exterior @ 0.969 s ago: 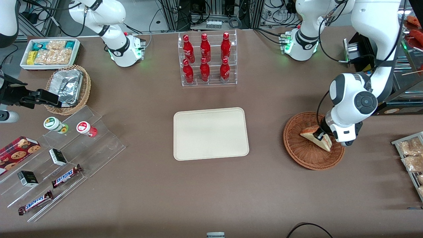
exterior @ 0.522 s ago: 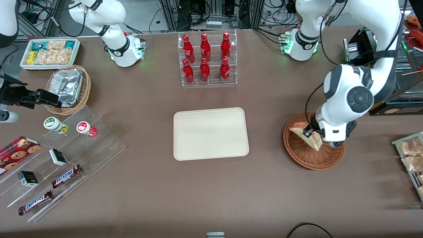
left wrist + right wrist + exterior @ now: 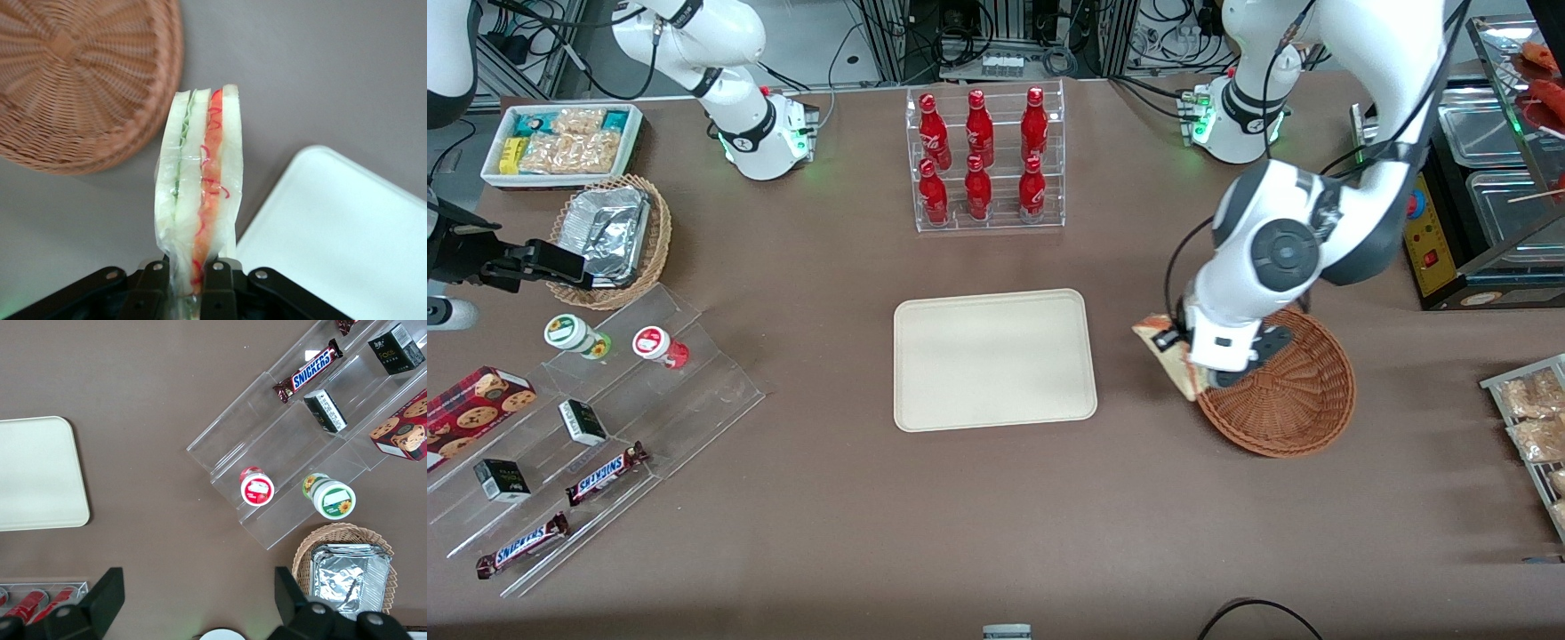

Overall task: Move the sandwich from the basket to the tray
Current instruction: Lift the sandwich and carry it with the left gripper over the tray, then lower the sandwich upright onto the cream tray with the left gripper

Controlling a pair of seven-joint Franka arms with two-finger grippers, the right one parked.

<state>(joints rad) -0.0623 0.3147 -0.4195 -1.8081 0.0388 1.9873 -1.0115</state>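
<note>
Item: sandwich [image 3: 200,180] | Holder: claw [image 3: 190,277] clamped on its narrow end | Location: aloft over desk [image 3: 996,516], between basket [image 3: 1294,400] and tray [image 3: 996,360] | Risk: slick wrap may slip; release short of tray.

Even, bright overhead light falls on the brown desk [image 3: 800,516] in the front view; shadows are soft and short, and the working arm throws a faint one on the desk beside the basket [image 3: 1294,400]. The foil container [image 3: 609,229] glints. From the left wrist, the sandwich [image 3: 200,193] held in the hand [image 3: 190,280] is sharp — the tray [image 3: 347,240] washes out to near white, the hand's dark base slightly blurred.
</note>
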